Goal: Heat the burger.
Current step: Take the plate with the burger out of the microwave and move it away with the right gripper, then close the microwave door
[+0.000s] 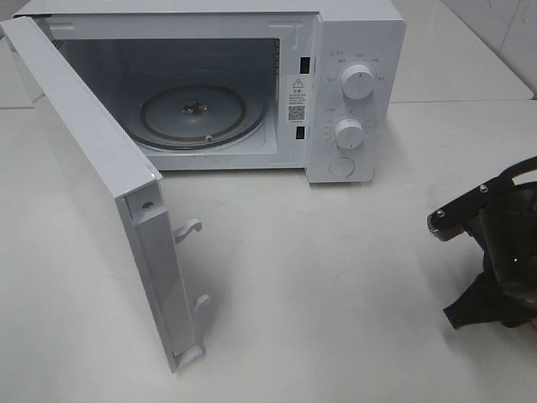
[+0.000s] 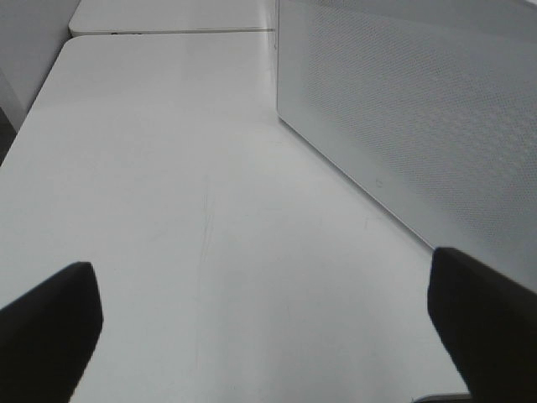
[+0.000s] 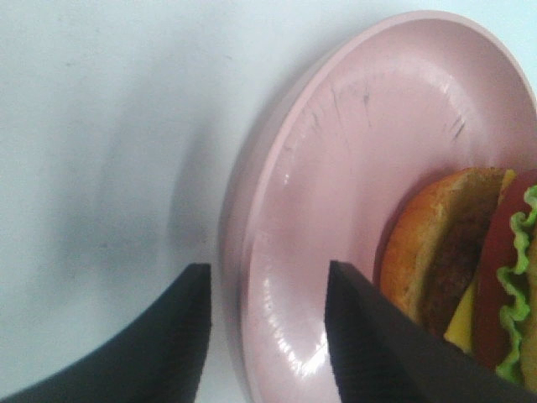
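Pink plate rim sits between the half-parted fingers of the right hand, not gripped, with the burger lying on the plate just past one finger, while the wide-open left hand hangs far off beside the microwave door.

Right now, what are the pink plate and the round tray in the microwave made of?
The pink plate looks like smooth, glossy plastic: shiny highlights, fine scratches. The round tray inside the microwave seems to be clear glass: see-through, with a shiny rim.
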`<state>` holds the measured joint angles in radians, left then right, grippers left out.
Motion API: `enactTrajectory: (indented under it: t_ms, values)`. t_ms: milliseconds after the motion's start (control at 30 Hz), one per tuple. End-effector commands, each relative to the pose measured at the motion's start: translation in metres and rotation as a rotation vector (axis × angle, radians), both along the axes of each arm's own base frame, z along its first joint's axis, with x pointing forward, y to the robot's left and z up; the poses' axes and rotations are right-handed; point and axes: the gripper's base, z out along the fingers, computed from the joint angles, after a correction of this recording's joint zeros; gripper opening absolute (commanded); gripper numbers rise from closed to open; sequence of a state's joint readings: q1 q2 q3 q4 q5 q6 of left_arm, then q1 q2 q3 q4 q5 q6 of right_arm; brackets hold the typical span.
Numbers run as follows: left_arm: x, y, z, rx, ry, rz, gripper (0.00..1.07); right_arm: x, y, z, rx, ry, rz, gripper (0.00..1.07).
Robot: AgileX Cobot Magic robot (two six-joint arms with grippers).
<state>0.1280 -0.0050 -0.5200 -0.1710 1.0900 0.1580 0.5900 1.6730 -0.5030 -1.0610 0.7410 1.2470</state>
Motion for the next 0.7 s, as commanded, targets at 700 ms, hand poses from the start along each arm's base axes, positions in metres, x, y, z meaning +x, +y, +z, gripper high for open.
enactTrajectory:
  t_ms: [700]
  values:
    - [-0.002,0.0,0.0,-0.006,-0.03,0.0,0.98,-0.03,0.016,0.112,0.39,0.041,0.251,0.79]
